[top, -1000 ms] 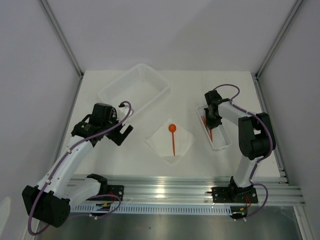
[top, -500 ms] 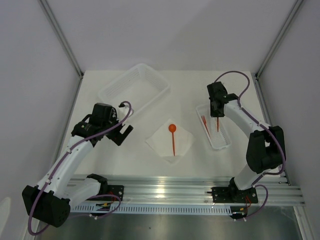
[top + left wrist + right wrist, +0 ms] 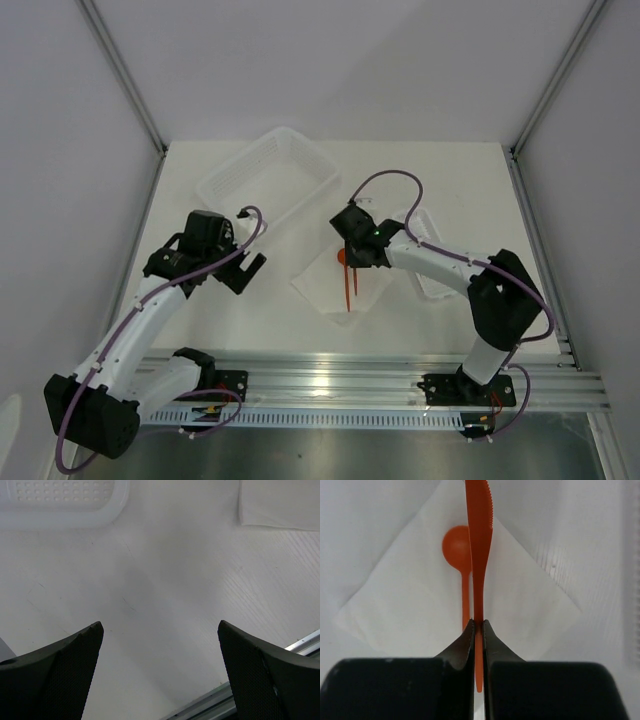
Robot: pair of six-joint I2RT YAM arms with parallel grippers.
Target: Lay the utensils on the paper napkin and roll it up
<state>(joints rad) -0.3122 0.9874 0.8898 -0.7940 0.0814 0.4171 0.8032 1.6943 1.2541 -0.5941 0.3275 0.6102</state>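
Now the right gripper [image 3: 477, 629] pinches an orange knife [image 3: 479, 540], its blade reaching forward over the spoon [image 3: 456, 545] lying just below on the paper napkin [image 3: 405, 605]. The left gripper [image 3: 160, 626] gapes, holding nothing, with the napkin ahead to its right. One utensil is placed, the knife is not yet set down, and rolling is not started.

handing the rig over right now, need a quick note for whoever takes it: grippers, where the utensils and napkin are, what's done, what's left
Left gripper: open, empty, over bare table left of the napkin.
Right gripper: shut on the knife, held above the napkin.
Spoon lies on the napkin, which is flat and unrolled.
Done: spoon placed.
Left: set the knife beside the spoon, check the tray, partly hidden, for more utensils, then roll the napkin.
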